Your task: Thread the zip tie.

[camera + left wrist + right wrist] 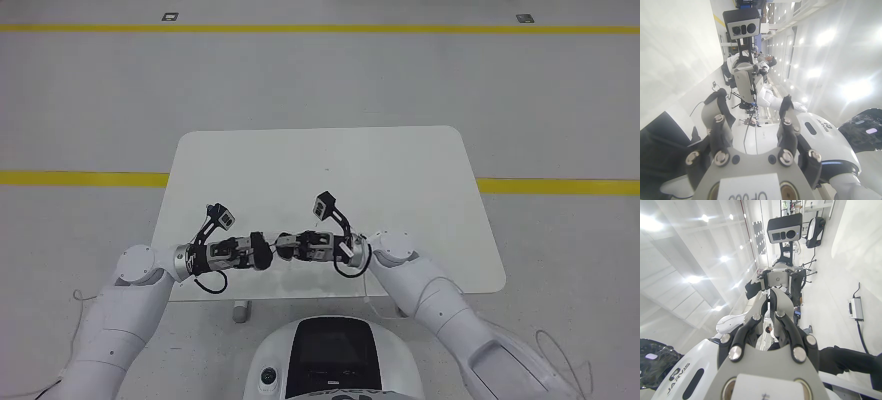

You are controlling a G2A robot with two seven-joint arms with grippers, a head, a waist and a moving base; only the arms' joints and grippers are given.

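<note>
while poised tip to tip above near edge of table [420, 170]: spread wide at left gripper [754, 95], pinched together at right gripper [770, 294].

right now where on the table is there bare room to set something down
The table is bare across its whole far half, side to side, beyond both arms. It is crowded along the near edge, at the middle, where the left tool and the right tool face each other closely.

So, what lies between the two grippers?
The thin zip tie. In the top view the left gripper and right gripper face each other across a short gap.
</note>
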